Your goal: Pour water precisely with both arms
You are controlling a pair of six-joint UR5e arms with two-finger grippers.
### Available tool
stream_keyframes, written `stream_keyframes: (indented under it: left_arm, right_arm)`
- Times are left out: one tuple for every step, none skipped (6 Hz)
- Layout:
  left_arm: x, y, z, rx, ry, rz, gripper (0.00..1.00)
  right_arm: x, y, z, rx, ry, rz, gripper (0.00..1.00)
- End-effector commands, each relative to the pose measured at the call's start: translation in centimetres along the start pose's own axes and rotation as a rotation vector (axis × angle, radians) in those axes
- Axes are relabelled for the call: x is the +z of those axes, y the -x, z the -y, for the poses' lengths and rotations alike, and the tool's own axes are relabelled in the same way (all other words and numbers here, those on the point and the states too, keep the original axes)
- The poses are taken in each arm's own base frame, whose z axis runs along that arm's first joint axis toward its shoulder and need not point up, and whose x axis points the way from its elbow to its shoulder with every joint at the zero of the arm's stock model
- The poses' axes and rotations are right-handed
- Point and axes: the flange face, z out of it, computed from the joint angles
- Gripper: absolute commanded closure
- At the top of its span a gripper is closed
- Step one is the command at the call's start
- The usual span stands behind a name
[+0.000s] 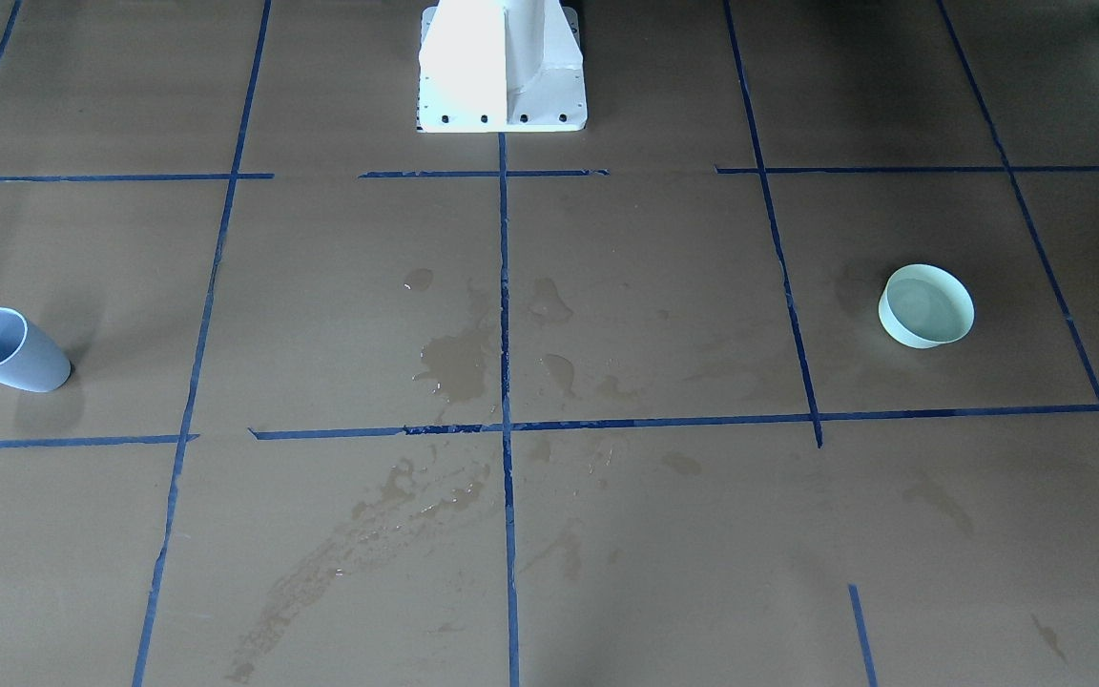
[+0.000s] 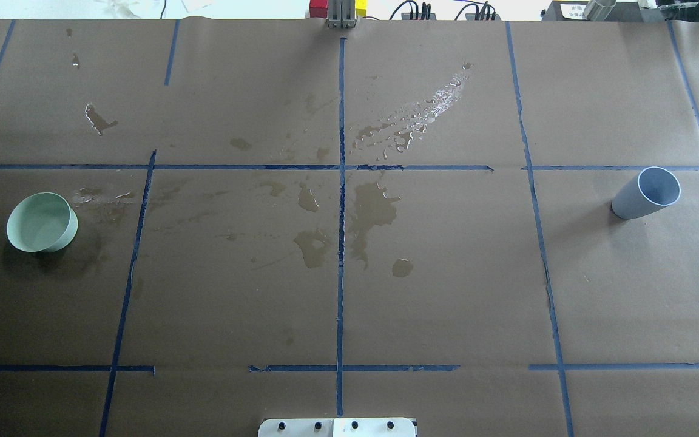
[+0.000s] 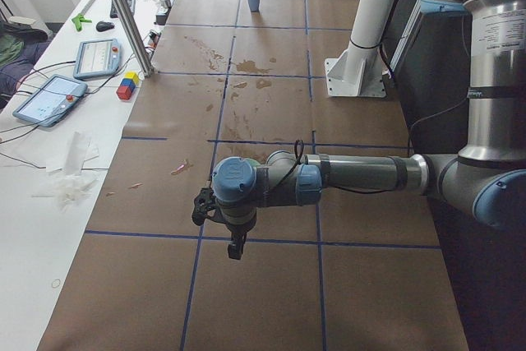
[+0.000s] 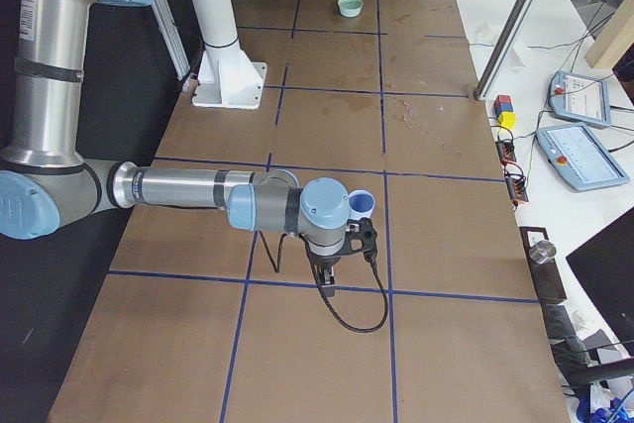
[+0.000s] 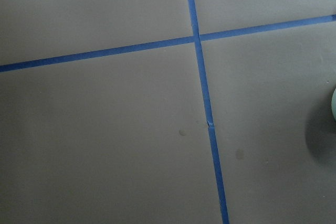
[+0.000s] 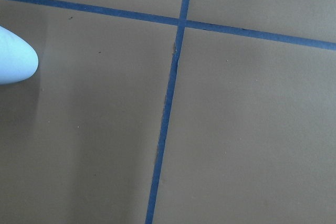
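Observation:
A pale green bowl (image 2: pixel 42 222) stands on the robot's left side of the brown paper; it also shows in the front view (image 1: pixel 926 305). A grey-blue cup (image 2: pixel 647 193) stands on the right side, also in the front view (image 1: pixel 10 351). Water shows as glossy spilled patches (image 2: pixel 428 112) mid-table; I cannot tell if either vessel holds any. My left gripper (image 3: pixel 236 246) and right gripper (image 4: pixel 330 279) show only in the side views, hanging above the paper; I cannot tell whether they are open or shut. The cup (image 4: pixel 362 203) peeks out behind the right wrist.
The white pedestal base (image 1: pixel 502 72) stands at the robot's table edge. Blue tape lines (image 2: pixel 341 243) grid the paper. Wet stains (image 1: pixel 454 367) spread over the middle. A metal post (image 3: pixel 123 14), coloured blocks (image 3: pixel 126 86) and tablets lie at the operators' side.

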Motion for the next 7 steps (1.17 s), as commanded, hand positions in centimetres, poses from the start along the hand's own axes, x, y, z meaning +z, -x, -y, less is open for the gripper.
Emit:
stream_keyframes:
  left_arm:
    - [0.18,0.01,-0.11,0.002,0.004,0.0,0.0]
    - [0.32,0.04,-0.12,0.004,0.005,-0.002,0.0]
    - [0.34,0.07,-0.15,0.0,0.008,-0.001,0.0]
    - [0.35,0.08,-0.16,-0.001,0.009,-0.002,0.0]
    - [0.41,0.15,-0.18,-0.002,0.01,-0.001,0.0]
    - [0.46,0.18,-0.27,-0.004,0.011,-0.001,0.0]
    - [0.5,0.14,-0.25,-0.002,0.012,-0.001,0.0]
  right_arm:
    - [0.07,-0.05,-0.12,0.002,0.002,0.0,0.0]
    - [0.24,-0.15,-0.43,0.005,0.005,0.002,0.0]
    - [0.29,-0.18,-0.51,0.005,0.006,0.003,0.0]
    - [0.29,-0.18,-0.51,0.005,0.006,0.003,0.0]
    - [0.29,-0.18,-0.51,0.005,0.006,0.003,0.0]
    - [0.41,-0.23,-0.81,0.008,0.009,0.005,0.0]
    - [0.42,-0.23,-0.81,0.008,0.009,0.005,0.0]
